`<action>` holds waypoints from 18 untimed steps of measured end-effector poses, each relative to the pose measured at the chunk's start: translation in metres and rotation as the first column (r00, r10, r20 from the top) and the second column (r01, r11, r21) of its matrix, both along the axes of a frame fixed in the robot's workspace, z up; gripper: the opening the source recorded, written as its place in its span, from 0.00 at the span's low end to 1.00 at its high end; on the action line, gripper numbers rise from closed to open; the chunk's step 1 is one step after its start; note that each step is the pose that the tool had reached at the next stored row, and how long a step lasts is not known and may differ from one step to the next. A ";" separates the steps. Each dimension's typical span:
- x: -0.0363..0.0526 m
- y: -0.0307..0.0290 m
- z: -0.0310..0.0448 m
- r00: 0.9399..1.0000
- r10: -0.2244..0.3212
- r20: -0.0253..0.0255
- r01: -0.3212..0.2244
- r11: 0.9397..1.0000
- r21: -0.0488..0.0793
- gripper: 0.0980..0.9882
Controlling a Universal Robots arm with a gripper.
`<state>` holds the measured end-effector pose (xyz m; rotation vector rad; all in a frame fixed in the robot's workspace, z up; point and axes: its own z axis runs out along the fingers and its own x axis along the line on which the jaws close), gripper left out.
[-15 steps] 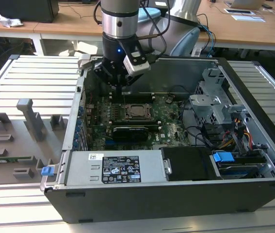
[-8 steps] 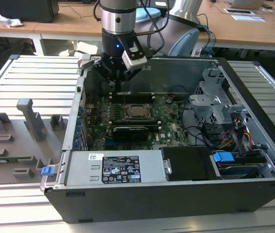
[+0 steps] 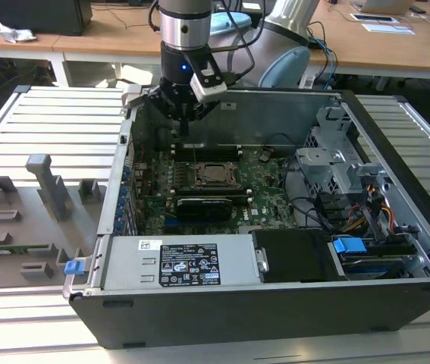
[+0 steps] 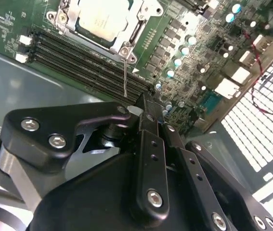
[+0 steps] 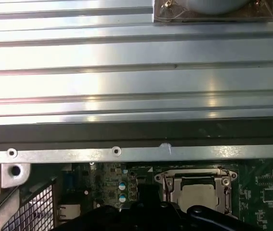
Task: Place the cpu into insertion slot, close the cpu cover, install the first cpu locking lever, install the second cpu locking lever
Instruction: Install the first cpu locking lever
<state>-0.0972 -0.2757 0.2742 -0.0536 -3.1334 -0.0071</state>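
The cpu point(image 4: 100, 19) lies flat on the green motherboard, its dull silver top showing through the window of the cpu cover point(image 4: 125, 42), which lies down over it. The insertion slot is hidden under them. A thin wire locking lever point(image 4: 125, 77) sticks out from the socket's corner toward my gripper point(image 4: 145, 103). The black fingers are shut, with their tip close beside the lever's free end and nothing visibly between them. In the exterior view my gripper point(image 3: 183, 130) hangs inside the open case, behind and to the left of the cpu point(image 3: 216, 174).
Long black memory slots point(image 4: 78, 67) run beside the socket. A black card point(image 3: 203, 205) lies in front of the socket, with the power supply point(image 3: 188, 262) nearer still. A drive cage point(image 3: 328, 163) and cables point(image 3: 366, 212) crowd the exterior view's right. The case wall point(image 5: 126, 130) stands close behind.
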 end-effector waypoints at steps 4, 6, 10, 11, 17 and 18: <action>0.0071 0.0016 -0.0058 1.000 0.000 0.000 0.000 1.000 -0.003 0.01; 0.0116 0.0028 -0.0067 1.000 0.000 0.000 0.000 1.000 -0.004 0.01; 0.0200 0.0039 -0.0081 1.000 0.000 0.000 0.000 1.000 -0.004 0.01; 0.0224 0.0040 -0.0084 1.000 0.000 0.000 0.000 1.000 -0.004 0.01; 0.0296 0.0042 -0.0091 1.000 0.000 0.000 0.000 1.000 -0.004 0.01; 0.0297 0.0042 -0.0091 1.000 0.000 0.000 0.000 1.000 -0.004 0.01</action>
